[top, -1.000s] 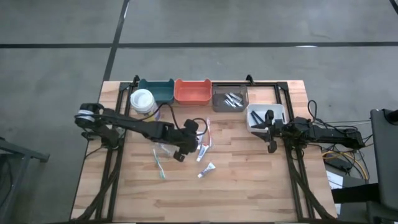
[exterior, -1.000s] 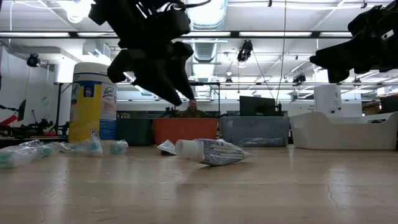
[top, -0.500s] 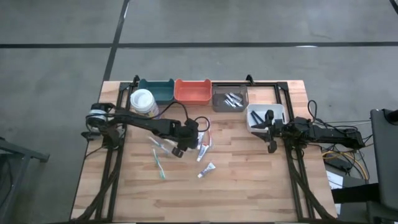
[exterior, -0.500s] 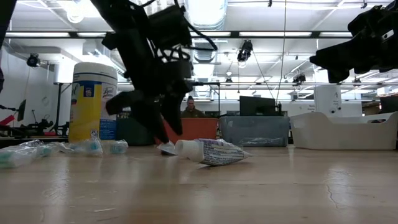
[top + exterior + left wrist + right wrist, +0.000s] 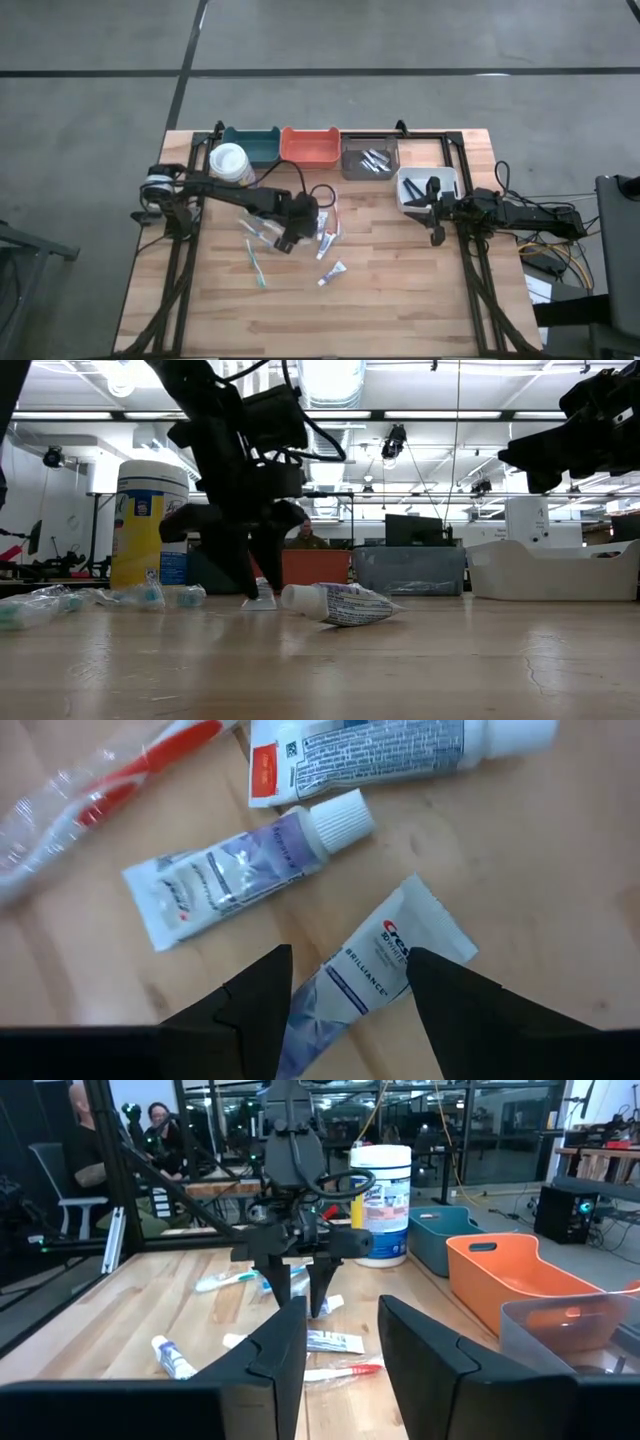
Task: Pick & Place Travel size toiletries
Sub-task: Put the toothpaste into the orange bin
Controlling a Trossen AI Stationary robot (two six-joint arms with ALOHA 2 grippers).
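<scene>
Toothpaste tubes lie loose near the middle of the wooden table (image 5: 400,300), and the left gripper (image 5: 292,236) is low over them. In the left wrist view its two dark fingers (image 5: 262,1005) stand apart, one on each side of a small white tube printed "Crest Brilliance" (image 5: 375,970) — the tube lies flat on the wood between them and is not gripped. Just beside it lies another small tube with a ribbed white cap (image 5: 245,870), then a larger white tube with a red patch (image 5: 390,750), and a red toothbrush in clear wrap (image 5: 100,790).

From the high view, one more mini tube (image 5: 333,272) lies apart, nearer the front of the table, and a teal toothbrush (image 5: 256,264) lies on the left of the group. In the low view the left gripper's fingertips reach down almost to the table, beside a lying tube with purple print (image 5: 335,603).

The right gripper (image 5: 436,215) hovers at the white bin (image 5: 427,186) on the right side, well apart from the toiletries; its fingers (image 5: 275,1355) are partly open with nothing between them.

Along the back edge stand a teal bin (image 5: 251,145), an orange bin (image 5: 310,146) and a grey bin (image 5: 369,160) with silvery items inside — a wipes canister (image 5: 230,163) stands before the teal bin.
</scene>
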